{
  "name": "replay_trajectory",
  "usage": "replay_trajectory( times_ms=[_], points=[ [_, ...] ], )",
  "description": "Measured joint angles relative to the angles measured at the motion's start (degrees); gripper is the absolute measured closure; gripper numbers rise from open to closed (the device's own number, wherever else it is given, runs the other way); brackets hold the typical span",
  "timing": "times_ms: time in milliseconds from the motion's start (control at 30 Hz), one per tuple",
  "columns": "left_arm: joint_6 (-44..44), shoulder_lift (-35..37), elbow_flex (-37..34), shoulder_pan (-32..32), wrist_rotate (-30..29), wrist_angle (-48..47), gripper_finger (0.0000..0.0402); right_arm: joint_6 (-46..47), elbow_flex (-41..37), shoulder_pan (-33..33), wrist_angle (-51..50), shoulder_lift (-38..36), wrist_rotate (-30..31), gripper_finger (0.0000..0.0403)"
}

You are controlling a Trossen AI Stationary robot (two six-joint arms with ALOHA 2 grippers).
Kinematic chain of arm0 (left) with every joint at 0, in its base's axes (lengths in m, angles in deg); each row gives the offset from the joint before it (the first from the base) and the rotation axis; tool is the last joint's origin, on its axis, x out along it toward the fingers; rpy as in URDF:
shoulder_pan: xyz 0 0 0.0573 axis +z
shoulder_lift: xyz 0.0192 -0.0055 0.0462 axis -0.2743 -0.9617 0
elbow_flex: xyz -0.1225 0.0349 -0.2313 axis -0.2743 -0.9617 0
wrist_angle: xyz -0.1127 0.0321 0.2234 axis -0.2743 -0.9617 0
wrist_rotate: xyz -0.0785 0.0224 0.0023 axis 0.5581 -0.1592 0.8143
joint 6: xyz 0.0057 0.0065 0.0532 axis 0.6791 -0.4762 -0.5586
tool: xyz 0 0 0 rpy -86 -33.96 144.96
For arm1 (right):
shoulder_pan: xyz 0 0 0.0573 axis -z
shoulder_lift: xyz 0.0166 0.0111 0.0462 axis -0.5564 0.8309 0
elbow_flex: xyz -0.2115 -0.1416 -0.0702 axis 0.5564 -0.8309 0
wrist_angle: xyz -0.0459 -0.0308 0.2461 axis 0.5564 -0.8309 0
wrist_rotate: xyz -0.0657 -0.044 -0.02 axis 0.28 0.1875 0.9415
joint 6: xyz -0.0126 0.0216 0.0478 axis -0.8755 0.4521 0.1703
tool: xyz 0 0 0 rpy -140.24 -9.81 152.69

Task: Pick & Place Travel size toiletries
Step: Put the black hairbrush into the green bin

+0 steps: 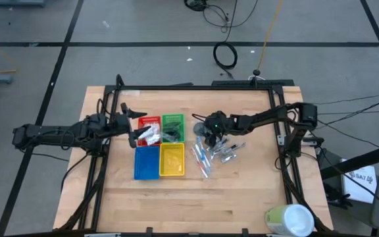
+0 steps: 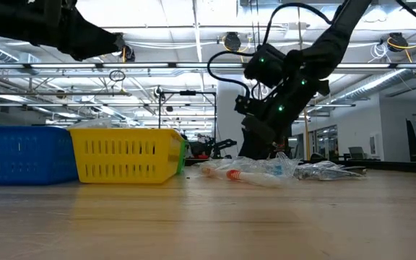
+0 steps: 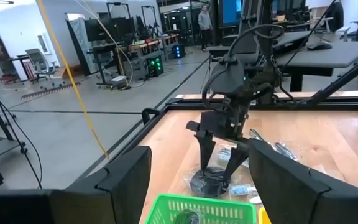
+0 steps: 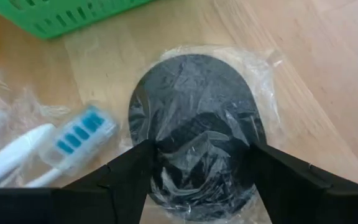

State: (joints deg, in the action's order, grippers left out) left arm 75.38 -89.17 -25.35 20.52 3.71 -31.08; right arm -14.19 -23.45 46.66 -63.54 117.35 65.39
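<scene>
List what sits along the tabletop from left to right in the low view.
Blue tray → yellow tray → wrapped toothbrush with an orange end → right tool, down over the toiletries → clear-wrapped silver items.

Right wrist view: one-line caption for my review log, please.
Right gripper straddles a plastic-wrapped dark grey disc on the table, beside a wrapped toothbrush.

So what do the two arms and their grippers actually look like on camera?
Both arms are matte black with jointed links and loose black cables looped along them. The right arm shows small green indicator lights near its wrist. The left gripper and right gripper each have two broad, flat, angular black fingers.
</scene>
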Motion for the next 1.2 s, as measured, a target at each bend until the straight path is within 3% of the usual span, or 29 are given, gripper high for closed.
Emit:
replay_trajectory(
  times_ms=[233, 700, 1000, 1200],
  points=[
    [0.31, -0.10, 0.00, 0.00, 0.00, -1.02, 0.0148, -0.19, 0.05, -0.48, 0.01, 0.43, 0.07, 0.0200],
    [0.46, -0.09, 0.00, 0.00, -0.02, -2.54, 0.0149, -1.29, -0.06, -0.46, -0.34, 0.43, -0.02, 0.0389],
    [0.46, -0.09, 0.00, 0.00, -0.02, -2.51, 0.0149, -4.82, -0.28, -0.46, 1.70, -2.04, 0.05, 0.0401],
    [0.46, -0.09, 0.00, 0.00, -0.02, -2.50, 0.0148, -6.30, -0.21, -0.68, 1.67, -9.17, 0.08, 0.0402]
  ],
)
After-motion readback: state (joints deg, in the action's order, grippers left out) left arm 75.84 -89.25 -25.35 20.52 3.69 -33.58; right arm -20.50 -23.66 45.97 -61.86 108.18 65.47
